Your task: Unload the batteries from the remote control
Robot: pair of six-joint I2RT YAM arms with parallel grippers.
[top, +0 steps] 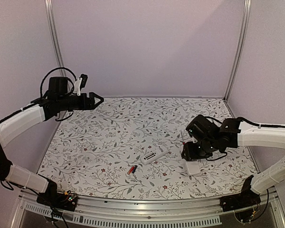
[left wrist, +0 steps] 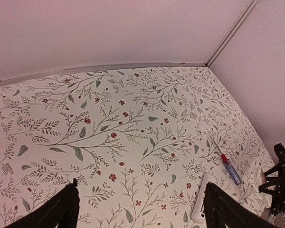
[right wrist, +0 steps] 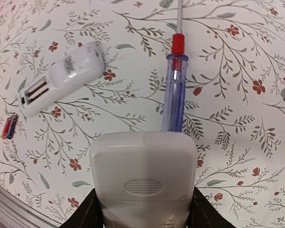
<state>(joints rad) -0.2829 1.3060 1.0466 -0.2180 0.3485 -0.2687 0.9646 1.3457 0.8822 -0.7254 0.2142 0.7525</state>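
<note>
Slim white plastic remote control point(top: 155, 155) flat on the flower-printed table point(top: 104, 133), near the front middle, long narrow recess uncovered and facing up. Two tiny batteries point(top: 131, 169), smooth cylinders side by side, on the table near the recess end, not touching the remote control. Further right, right gripper point(top: 192, 159) clamped on a flat white plate point(right wrist: 143, 175) with a ribbed oval patch, hiding the butt of a screwdriver point(right wrist: 175, 90): clear blue handle, red collar, thin metal shaft. Left gripper point(top: 99, 99) raised at back left, fingers point(left wrist: 61, 209) wide apart.
</note>
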